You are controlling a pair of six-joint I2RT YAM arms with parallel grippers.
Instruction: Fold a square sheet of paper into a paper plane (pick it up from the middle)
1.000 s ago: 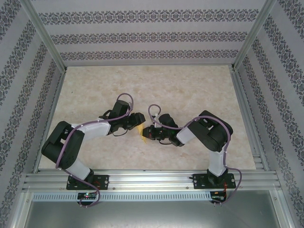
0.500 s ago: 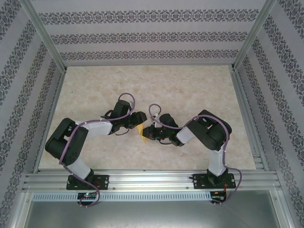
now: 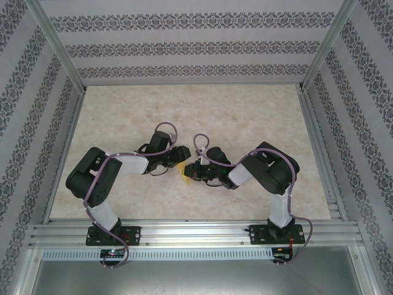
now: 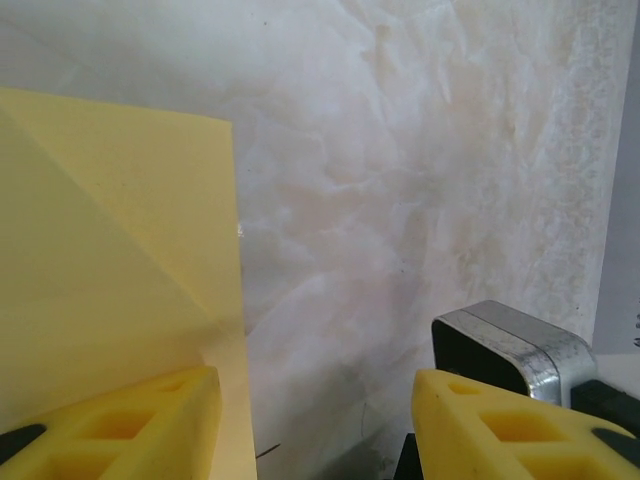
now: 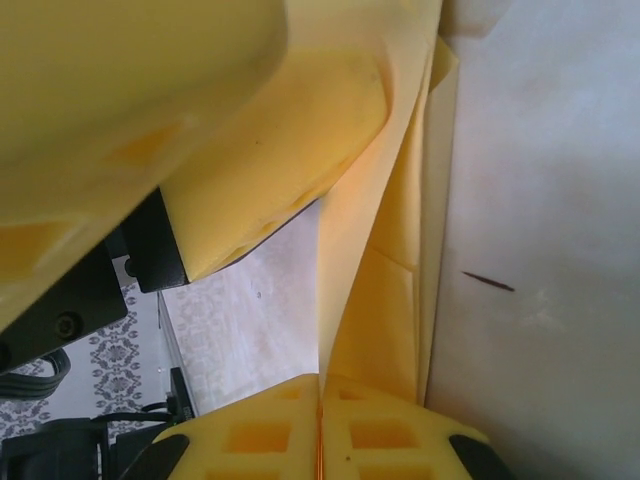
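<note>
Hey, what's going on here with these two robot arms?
Both arms meet at the middle of the table over a partly folded yellow sheet of paper. The right gripper is shut, pinching the paper's layers between its fingertips. The left gripper is open, one finger right beside the paper, gripping nothing. The folding looks midway.

Matt creased paper (image 4: 110,230), smooth marbled table (image 4: 400,180)
</note>
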